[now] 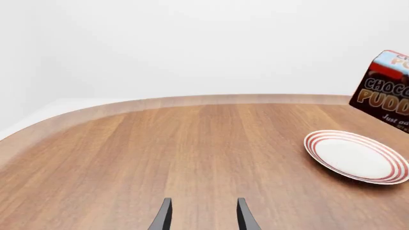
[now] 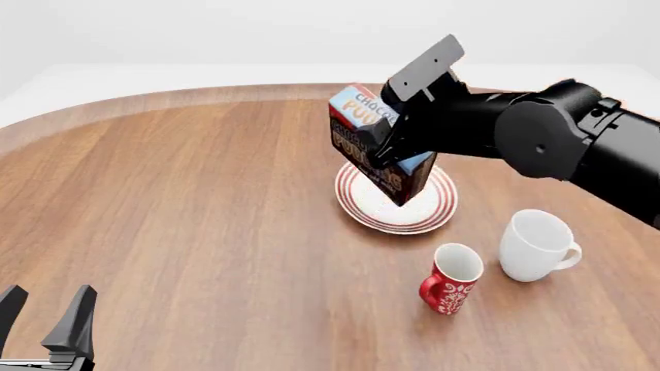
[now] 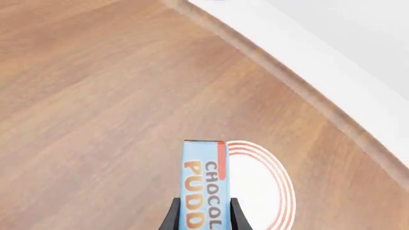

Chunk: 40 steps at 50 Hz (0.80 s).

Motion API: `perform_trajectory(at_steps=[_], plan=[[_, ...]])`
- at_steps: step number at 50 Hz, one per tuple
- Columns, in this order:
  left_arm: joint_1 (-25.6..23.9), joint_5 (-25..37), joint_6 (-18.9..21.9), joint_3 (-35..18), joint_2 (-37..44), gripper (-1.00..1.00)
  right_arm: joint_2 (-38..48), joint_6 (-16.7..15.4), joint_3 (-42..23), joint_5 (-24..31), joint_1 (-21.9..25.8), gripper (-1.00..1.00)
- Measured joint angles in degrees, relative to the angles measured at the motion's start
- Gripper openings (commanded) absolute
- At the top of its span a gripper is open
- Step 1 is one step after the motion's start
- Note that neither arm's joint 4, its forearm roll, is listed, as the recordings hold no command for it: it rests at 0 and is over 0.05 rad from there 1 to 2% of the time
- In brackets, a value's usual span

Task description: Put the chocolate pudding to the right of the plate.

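Front view, nearest first: the left gripper (image 2: 46,317) sits at about 7 o'clock of the table (image 2: 185,201), low at the near edge, its two dark fingers apart with nothing between them. The left wrist view shows the same spread fingers (image 1: 164,215) over bare wood.

Further in, at roughly 5 o'clock, a small red mug (image 2: 450,280) with white patterning stands upright, and just beside it at its 2 o'clock a larger white mug (image 2: 536,245), handle turned to the right.

Beyond the mugs, near mid-table, lies the plate (image 2: 433,212), white with red rings. The chocolate pudding (image 2: 369,143) hangs tilted in the air above the plate, clear of the wood, its lower corner pointing down over the plate's middle. The right gripper (image 2: 390,147) is clamped on the box, the arm reaching in from 3 o'clock. The right wrist view shows the light-blue lettered face (image 3: 203,184) pinched between both fingers, with the plate's rim (image 3: 281,182) just beside it below.
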Motion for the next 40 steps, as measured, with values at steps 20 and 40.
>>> perform_trajectory(at_steps=[20,40], plan=[[0.0,0.0,0.0,0.0,0.0,1.0,5.32,1.23,-9.57,3.6,-7.02,-1.0],[0.0,0.0,0.0,0.0,0.0,1.0,12.03,0.94,-12.2,2.85,-15.98,-1.0]])
